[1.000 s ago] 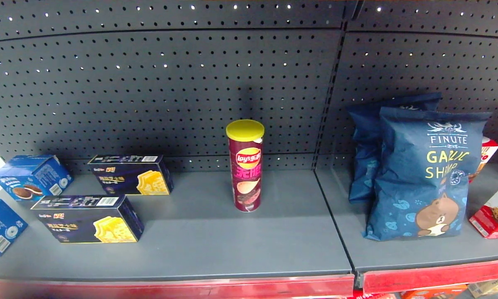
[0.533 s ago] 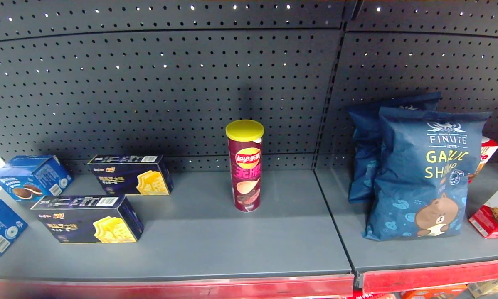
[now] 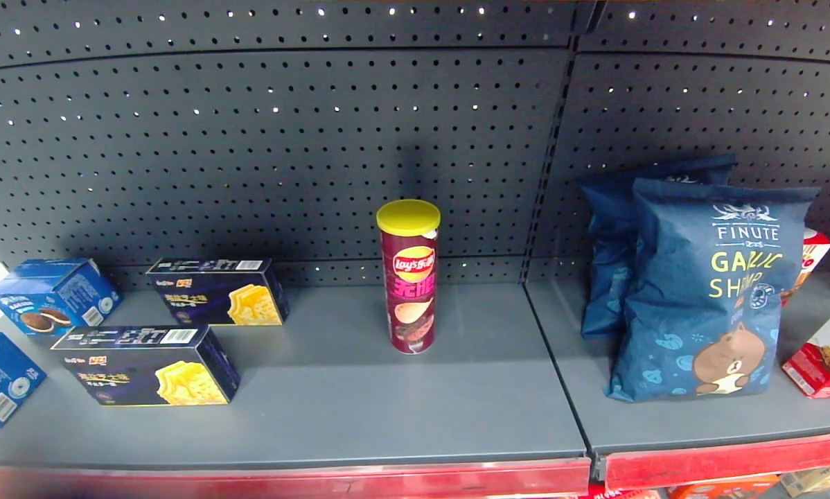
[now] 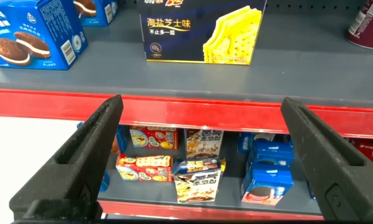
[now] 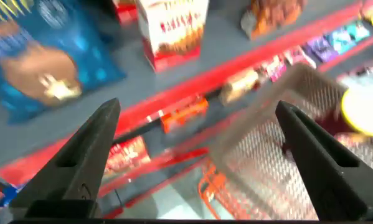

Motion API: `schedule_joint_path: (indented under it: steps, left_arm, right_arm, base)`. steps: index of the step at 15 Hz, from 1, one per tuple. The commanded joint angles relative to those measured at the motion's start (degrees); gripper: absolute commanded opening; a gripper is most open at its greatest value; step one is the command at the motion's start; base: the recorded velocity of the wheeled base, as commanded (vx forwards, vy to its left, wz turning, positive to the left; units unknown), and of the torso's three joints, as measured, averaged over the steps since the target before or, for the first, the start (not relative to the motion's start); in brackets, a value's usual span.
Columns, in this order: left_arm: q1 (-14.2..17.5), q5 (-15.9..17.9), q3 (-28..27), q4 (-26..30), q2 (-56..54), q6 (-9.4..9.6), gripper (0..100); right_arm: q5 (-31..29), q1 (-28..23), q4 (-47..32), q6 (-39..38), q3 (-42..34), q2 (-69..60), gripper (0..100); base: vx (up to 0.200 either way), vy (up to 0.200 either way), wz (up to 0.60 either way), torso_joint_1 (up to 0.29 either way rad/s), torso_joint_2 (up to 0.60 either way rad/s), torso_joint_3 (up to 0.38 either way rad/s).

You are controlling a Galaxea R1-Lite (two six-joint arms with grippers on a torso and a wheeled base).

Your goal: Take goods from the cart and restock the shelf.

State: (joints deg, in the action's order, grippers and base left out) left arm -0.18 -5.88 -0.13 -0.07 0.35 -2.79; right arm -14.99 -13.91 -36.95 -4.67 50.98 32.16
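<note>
Looking at a shop, a supermarket aisle by every sign. Facing a grey metal shelf (image 3: 387, 409) backing onto a perforated panel (image 3: 249, 138) and ending in a red price rail (image 3: 283, 479). Seeing packaged snacks sitting out for sale: a yellow-lidded chip can (image 3: 409, 277) standing upright, dark blue cracker boxes (image 3: 148, 365) and blue sandwich-cookie boxes (image 3: 53, 294) lying to its left, dark blue snack bags (image 3: 706, 291) leaning to its right, red wafer boxes (image 3: 827, 360) at the far right edge. Finding more boxed biscuits (image 4: 198, 177) crowding the tier below the rail. Catching a wire shopping cart (image 5: 267, 155) with an orange frame standing beside the shelving, blurred.
</note>
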Motion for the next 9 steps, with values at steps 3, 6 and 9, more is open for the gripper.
schedule_joint_path:
  steps: [3,6,9]
  left_arm:
    - [0.0,0.0,0.0,0.0,0.1,-0.02,100]
    - [0.0,0.0,0.0,0.0,0.1,-0.02,100]
    - [0.0,0.0,0.0,0.0,0.1,-0.02,100]
  right_arm:
    - [6.6,-2.8,-2.5,0.2,-4.2,-9.2,100]
    - [7.2,-2.0,-5.4,-0.8,-4.2,-9.7,100]
    - [5.2,-0.1,-5.6,-2.5,-4.4,-9.5,100]
  base:
    - [0.000,0.000,0.00,0.000,0.00,0.000]
    - [0.000,0.000,0.00,0.000,0.00,0.000]
    - [0.000,0.000,0.00,0.000,0.00,0.000]
